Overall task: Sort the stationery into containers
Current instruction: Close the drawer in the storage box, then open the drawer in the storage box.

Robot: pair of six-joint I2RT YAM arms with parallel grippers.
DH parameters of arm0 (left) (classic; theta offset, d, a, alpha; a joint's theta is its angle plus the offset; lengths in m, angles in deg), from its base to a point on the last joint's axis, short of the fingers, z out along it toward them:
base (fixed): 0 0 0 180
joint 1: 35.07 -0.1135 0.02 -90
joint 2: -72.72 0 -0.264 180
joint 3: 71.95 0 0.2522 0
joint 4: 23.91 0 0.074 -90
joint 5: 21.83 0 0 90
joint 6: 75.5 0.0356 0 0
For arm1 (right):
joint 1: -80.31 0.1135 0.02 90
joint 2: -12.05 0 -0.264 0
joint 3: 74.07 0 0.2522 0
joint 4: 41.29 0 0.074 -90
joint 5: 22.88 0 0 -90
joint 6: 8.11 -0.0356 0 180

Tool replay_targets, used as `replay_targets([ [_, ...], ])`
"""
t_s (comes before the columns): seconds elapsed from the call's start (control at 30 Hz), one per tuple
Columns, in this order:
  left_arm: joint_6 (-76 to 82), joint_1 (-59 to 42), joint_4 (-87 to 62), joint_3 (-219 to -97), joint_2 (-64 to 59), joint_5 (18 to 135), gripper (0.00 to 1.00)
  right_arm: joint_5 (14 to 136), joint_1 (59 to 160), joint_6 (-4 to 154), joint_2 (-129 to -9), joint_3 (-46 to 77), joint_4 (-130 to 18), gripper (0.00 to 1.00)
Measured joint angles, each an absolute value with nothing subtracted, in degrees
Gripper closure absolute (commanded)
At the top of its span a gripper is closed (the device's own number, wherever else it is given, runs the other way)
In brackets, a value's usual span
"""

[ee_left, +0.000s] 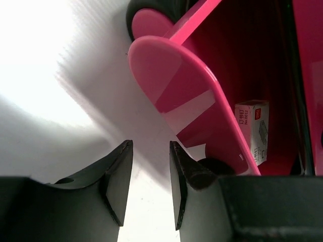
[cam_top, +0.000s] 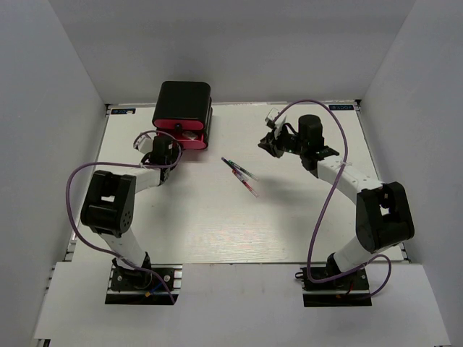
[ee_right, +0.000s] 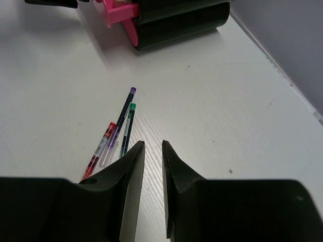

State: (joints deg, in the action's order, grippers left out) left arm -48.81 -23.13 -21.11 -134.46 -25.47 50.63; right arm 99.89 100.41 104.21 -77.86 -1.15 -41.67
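The glossy black cabinet (cam_top: 184, 101) stands at the back left, with one pink drawer (cam_top: 182, 133) pulled out. In the left wrist view the drawer's pink front (ee_left: 186, 101) and black knob (ee_left: 216, 165) are close, and a small white box (ee_left: 254, 129) lies inside. My left gripper (cam_top: 160, 150) (ee_left: 150, 147) is open and empty, just left of the knob. Three thin pens (cam_top: 239, 174) with red, purple and green ends (ee_right: 117, 130) lie mid-table. My right gripper (cam_top: 272, 142) (ee_right: 152, 144) hovers above the table right of the pens, jaws slightly apart and empty.
White walls close in the table (cam_top: 289, 217) on the left, back and right. The cabinet also shows at the top of the right wrist view (ee_right: 176, 20). Purple cables loop beside both arms.
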Motion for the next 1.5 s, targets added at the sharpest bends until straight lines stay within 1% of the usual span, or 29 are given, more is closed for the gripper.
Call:
replay_targets([
  [0.3,-48.78,-23.19,-20.91,-140.21,-30.37,51.33,0.55,99.96,99.80,104.63,-77.38,-1.63,-41.71,0.74],
  [0.57,-48.85,-23.24,-20.91,-142.95,-32.09,52.05,0.55,100.13,99.47,104.65,-77.23,-2.09,-42.10,0.74],
  [0.67,-49.00,-23.26,-20.74,-144.37,-32.88,52.25,0.52,100.13,99.38,104.67,-77.23,-2.09,-42.10,0.74],
  [0.97,-48.98,-23.28,-19.14,-148.45,-36.22,53.49,0.51,100.29,99.32,104.67,-77.21,-2.11,-42.10,0.74],
  [1.13,-49.18,-23.28,-20.56,-147.45,-36.07,54.63,0.51,100.29,99.06,104.69,-76.73,-2.88,-42.12,0.74],
  [1.23,-49.20,-23.28,-23.10,-143.25,-34.24,55.92,0.51,100.31,99.01,104.69,-76.60,-3.21,-42.15,0.74],
  [1.33,-48.24,-23.28,-24.32,-139.36,-32.44,57.60,0.46,100.33,99.03,104.69,-76.60,-3.23,-42.15,0.74],
  [1.37,-47.58,-23.28,-24.61,-138.81,-32.29,58.19,0.46,100.33,99.01,104.69,-76.60,-3.23,-42.12,0.74],
  [1.5,-43.41,-23.28,-25.68,-138.18,-32.25,59.87,0.40,100.33,99.03,104.78,-76.57,-3.80,-42.08,0.72],
])
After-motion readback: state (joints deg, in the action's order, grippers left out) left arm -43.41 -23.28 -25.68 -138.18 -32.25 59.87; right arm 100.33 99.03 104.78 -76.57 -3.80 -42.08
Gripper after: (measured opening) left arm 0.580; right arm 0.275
